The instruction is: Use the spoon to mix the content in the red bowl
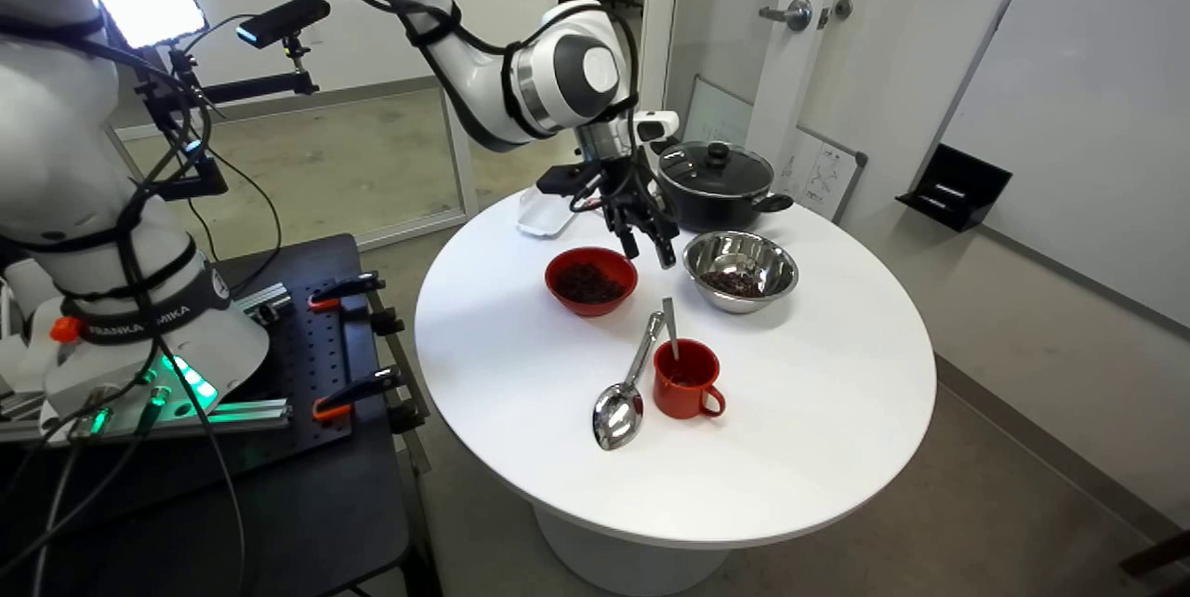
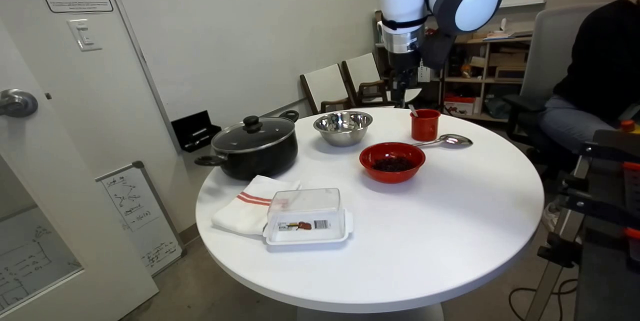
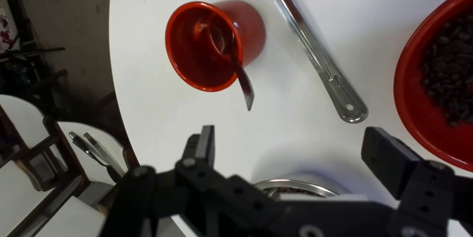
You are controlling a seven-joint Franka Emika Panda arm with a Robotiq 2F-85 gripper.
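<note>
One serving spoon (image 1: pixel 627 394) lies by the red mug (image 1: pixel 680 394), handle (image 3: pixel 342 96) toward the empty, wide-apart pincer (image 3: pixel 290 139) — maybe for grabbing. Well in from the worktop's (image 2: pixel 430 241) edge, the red bowl (image 2: pixel 391 176) seems safe.

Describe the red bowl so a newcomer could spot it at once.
On the round white table, find the shiny steel bowl. Beside it, apart, sits the red bowl, with dark bean-like pieces inside. Unlike the red mug, it is wide and handleless.

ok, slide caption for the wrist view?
Open gripper above a white table, a long-handled metal spoon lying between a red mug and a red bowl of dark pieces.
</note>
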